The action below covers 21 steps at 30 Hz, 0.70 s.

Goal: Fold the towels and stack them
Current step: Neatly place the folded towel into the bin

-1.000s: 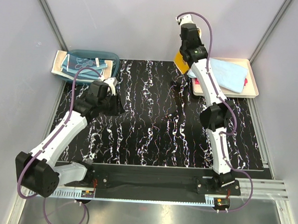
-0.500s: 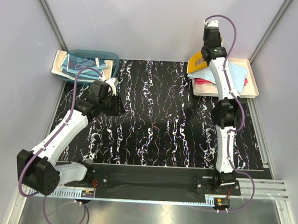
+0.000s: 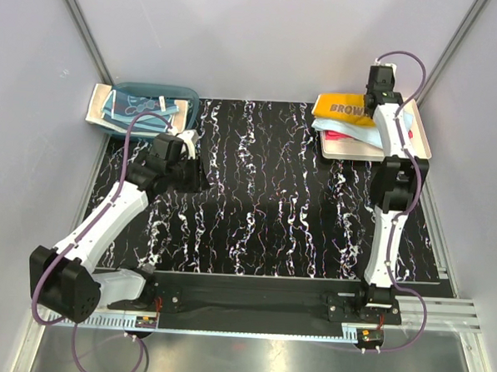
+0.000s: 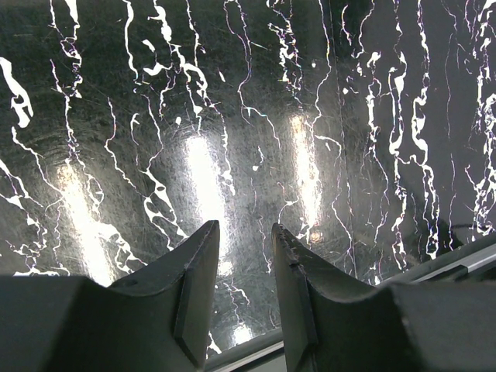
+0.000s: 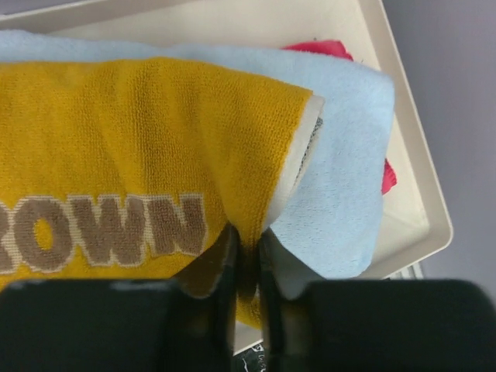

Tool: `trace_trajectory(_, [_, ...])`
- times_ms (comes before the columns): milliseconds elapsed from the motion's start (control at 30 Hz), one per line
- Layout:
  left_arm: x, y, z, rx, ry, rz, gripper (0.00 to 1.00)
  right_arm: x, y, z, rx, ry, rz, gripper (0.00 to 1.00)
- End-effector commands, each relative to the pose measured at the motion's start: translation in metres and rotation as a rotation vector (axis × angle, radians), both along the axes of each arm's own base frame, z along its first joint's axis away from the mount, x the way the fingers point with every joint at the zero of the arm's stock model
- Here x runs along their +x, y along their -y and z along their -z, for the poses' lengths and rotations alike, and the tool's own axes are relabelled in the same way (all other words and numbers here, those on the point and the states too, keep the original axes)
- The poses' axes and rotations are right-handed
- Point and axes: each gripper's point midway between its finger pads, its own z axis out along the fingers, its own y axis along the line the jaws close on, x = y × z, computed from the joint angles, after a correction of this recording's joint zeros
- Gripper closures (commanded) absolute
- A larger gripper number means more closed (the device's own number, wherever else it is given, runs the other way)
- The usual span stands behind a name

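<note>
Right gripper (image 5: 245,271): jaws nipped down to a slit on the near hem of the orange-yellow terry towel (image 5: 139,132) with brown "BROWN" lettering, so we read it as gripping the towel. On the wrist cam the towel spreads away from the fingers toward 12 and 9 o'clock. One folded corner at 2 o'clock shows a cream underside. The towel drapes over a plain light blue terry towel (image 5: 349,178), which sticks out past it at 3 o'clock. A red towel (image 5: 325,48) peeks from under the blue one at 1 o'clock and again at its 3 o'clock edge. All three are in the cream rectangular plastic tray (image 5: 415,178). We can't tell whether the yellow one rests fully on the stack or hangs partly from the grip. On the top cam the tray is at the 2 o'clock corner of the black mat with white marble veining (image 3: 272,212). The right arm is stretched out long to it, and the yellow towel overhangs the tray's 9 o'clock end.

Left gripper (image 4: 242,232): jaws a narrow gap apart, nothing between them, pointed down at the mat. The top cam puts it around 9 o'clock on the mat, well apart from the tray. Beyond it at 10 o'clock, a translucent teal plastic basin (image 3: 166,90) holds teal-blue cloths (image 3: 136,109) with cream strips. We can't separate them at this size.
</note>
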Motion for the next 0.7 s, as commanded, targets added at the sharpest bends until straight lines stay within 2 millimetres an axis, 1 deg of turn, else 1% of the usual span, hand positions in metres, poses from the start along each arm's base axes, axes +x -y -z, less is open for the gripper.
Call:
trace_trajectory(0, [0.004, 0.004, -0.003, -0.022, 0.025, 0.023, 0.62, 0.003, 0.006, -0.033, 0.103, 0.119, 0.018, 0.81])
trace_trajectory(33, [0.003, 0.004, -0.002, -0.022, 0.023, 0.023, 0.62, 0.002, 0.008, -0.026, 0.12, 0.111, 0.025, 0.73])
trace_trajectory(67, [0.004, 0.004, -0.003, -0.021, 0.025, 0.024, 0.62, 0.001, 0.01, -0.022, 0.145, 0.109, 0.036, 0.62])
trace_trajectory(100, [0.003, 0.004, -0.002, -0.02, 0.024, 0.025, 0.62, -0.001, 0.01, -0.019, 0.168, 0.1, 0.04, 0.57])
trace_trajectory(133, [0.003, 0.004, -0.002, -0.021, 0.024, 0.024, 0.62, -0.002, 0.016, -0.016, 0.197, 0.098, 0.043, 0.51])
trace_trajectory(167, [0.003, 0.005, -0.002, -0.022, 0.023, 0.025, 0.62, -0.004, 0.018, -0.014, 0.223, 0.098, 0.061, 0.39])
trace_trajectory(200, [0.003, 0.005, -0.003, -0.023, 0.027, 0.025, 0.62, -0.006, 0.023, -0.013, 0.231, 0.097, 0.074, 0.33])
trace_trajectory(233, [0.003, 0.004, -0.003, -0.023, 0.026, 0.025, 0.62, -0.007, 0.026, -0.016, 0.247, 0.105, 0.081, 0.28])
trace_trajectory(300, [0.003, 0.004, -0.004, -0.023, 0.029, 0.024, 0.61, -0.01, 0.028, -0.02, 0.269, 0.11, 0.09, 0.16])
trace_trajectory(333, [0.003, 0.005, -0.004, -0.024, 0.029, 0.027, 0.61, -0.011, 0.027, -0.027, 0.274, 0.121, 0.094, 0.12])
trace_trajectory(400, [0.003, 0.005, -0.005, -0.026, 0.032, 0.026, 0.61, -0.013, 0.024, -0.034, 0.293, 0.125, 0.091, 0.07])
trace_trajectory(433, [0.003, 0.004, -0.005, -0.026, 0.033, 0.025, 0.61, -0.013, 0.02, -0.044, 0.311, 0.141, 0.077, 0.04])
trace_trajectory(500, [0.002, 0.005, -0.006, -0.03, 0.036, 0.026, 0.61, -0.015, 0.013, -0.051, 0.357, 0.153, 0.071, 0.0])
trace_trajectory(533, [0.003, 0.004, -0.007, -0.028, 0.041, 0.024, 0.6, -0.016, 0.005, -0.058, 0.391, 0.164, 0.044, 0.0])
trace_trajectory(667, [0.003, 0.003, -0.007, -0.026, 0.041, 0.019, 0.6, -0.022, -0.015, -0.072, 0.509, 0.2, 0.014, 0.0])
